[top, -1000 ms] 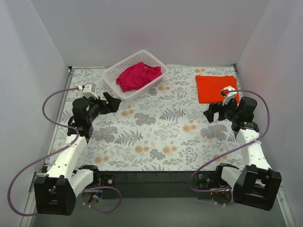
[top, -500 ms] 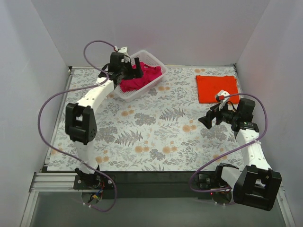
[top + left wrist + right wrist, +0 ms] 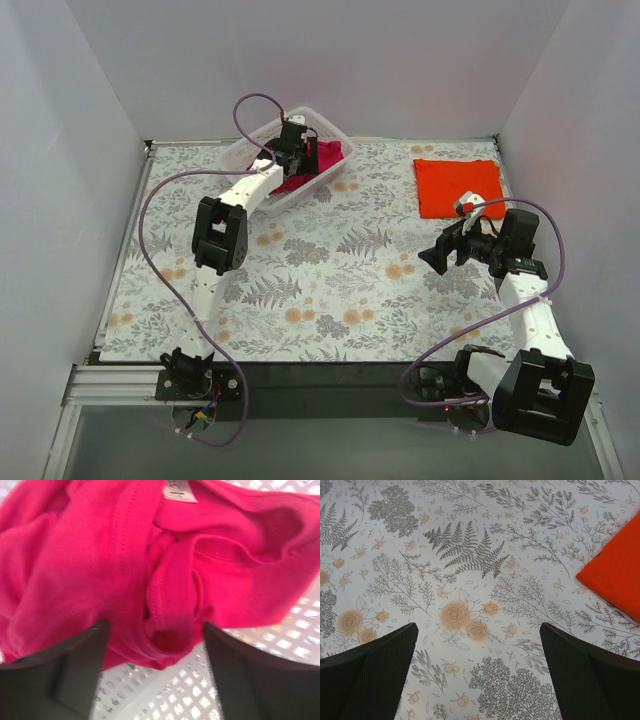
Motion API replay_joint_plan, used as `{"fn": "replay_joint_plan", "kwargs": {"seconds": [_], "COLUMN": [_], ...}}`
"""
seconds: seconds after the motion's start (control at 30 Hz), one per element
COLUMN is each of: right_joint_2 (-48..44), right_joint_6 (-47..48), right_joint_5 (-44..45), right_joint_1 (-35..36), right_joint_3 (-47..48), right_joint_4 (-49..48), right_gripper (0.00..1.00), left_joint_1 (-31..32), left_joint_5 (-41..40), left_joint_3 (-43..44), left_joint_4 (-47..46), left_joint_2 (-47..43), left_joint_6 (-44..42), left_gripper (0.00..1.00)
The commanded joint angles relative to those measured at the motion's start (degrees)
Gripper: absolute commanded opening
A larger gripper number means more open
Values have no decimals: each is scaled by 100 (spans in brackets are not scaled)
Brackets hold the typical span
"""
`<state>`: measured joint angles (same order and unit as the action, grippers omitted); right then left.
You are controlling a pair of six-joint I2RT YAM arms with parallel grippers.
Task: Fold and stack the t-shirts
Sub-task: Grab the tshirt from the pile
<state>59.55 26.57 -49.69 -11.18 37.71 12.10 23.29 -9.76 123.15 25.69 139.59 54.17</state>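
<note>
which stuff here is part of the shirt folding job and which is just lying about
Job: pink shirt, crumpled in the white basket; orange shirt, folded flat, far right.
Just there: white basket; flowered table cover.

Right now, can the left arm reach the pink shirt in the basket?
Probably yes: the left tool hangs open right above the pink shirt inside the basket, with nothing between them.

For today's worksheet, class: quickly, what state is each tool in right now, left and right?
Left tool: open, jaws either side of a fold of the pink shirt.
Right tool: open, holding nothing.
</note>
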Motion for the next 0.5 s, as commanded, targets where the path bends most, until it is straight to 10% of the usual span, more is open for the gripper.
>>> {"fn": "replay_joint_plan", "kwargs": {"seconds": [0.0,0.03,0.13,0.47], "right_joint_2": [-93,-93,-93,-84], "right_joint_6": [42,42,42,42], "right_joint_5": [-146,-146,-155,-216], "right_joint_1": [-25,-25,-16,-33], "right_joint_3": [157,157,157,157], "right_joint_4": [38,38,38,56], "right_gripper": [98,98,98,98], "left_joint_1": [27,27,44,255], "left_joint_5": [-667,-668,-659,122], "left_joint_3": [235,235,218,385], "left_joint_4": [-117,-126,-275,-1373], "left_joint_2": [-11,-11,-177,-1978], "left_joint_6": [-161,-170,-240,-732], "left_gripper": [64,38,1,0]}}
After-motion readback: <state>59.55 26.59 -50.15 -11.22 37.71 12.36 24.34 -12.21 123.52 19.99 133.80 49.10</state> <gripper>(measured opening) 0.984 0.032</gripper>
